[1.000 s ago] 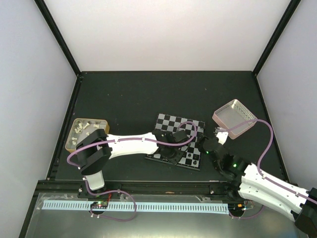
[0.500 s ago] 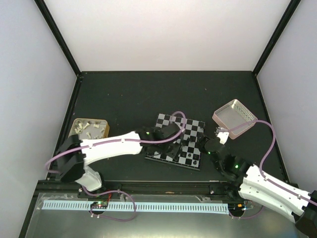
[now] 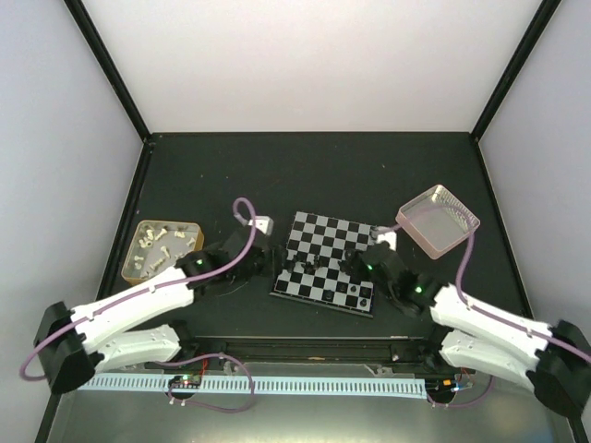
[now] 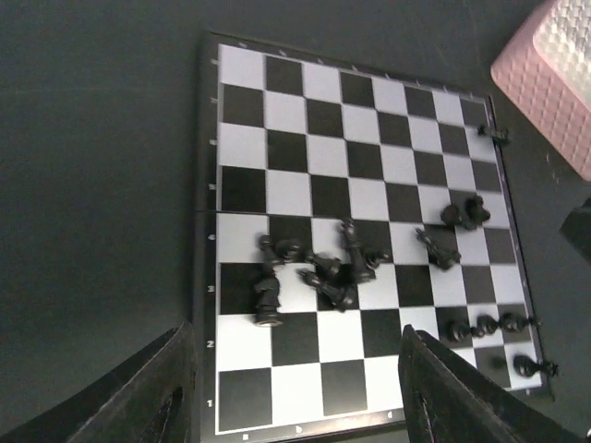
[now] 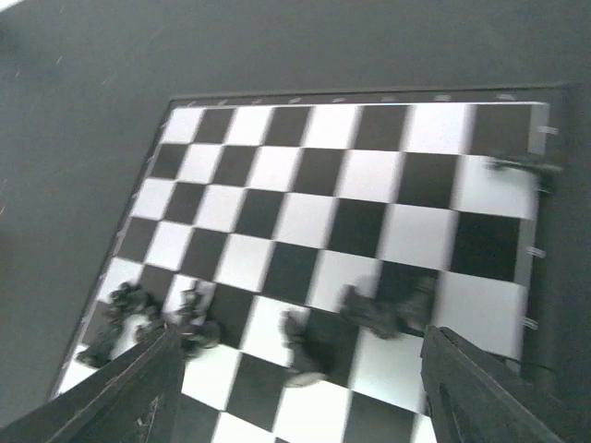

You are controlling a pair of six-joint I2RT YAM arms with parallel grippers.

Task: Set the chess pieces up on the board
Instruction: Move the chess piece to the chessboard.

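The board (image 3: 323, 231) lies mid-table, a black and pale checkerboard. Black chess pieces are on its near half: a toppled cluster (image 4: 325, 273), one beside it (image 4: 267, 300), a few further right (image 4: 464, 214), and a short row near the corner (image 4: 485, 326). My left gripper (image 3: 266, 261) is at the board's left edge. It is open (image 4: 295, 397) over the near squares and holds nothing. My right gripper (image 3: 362, 265) is above the board's right side, also open (image 5: 305, 397) and holding nothing. Under it are blurred pieces (image 5: 305, 349).
A tan tray (image 3: 129, 263) with several pale pieces stands at the left. A pink-rimmed tray (image 3: 411, 231) stands just right of the board, also visible from the left wrist (image 4: 554, 83). Purple cables loop over both arms. Enclosure walls ring the table.
My left arm has drawn back from over the board to its left edge, and its jaws have opened. My right gripper has moved left and forward over the board's right side.
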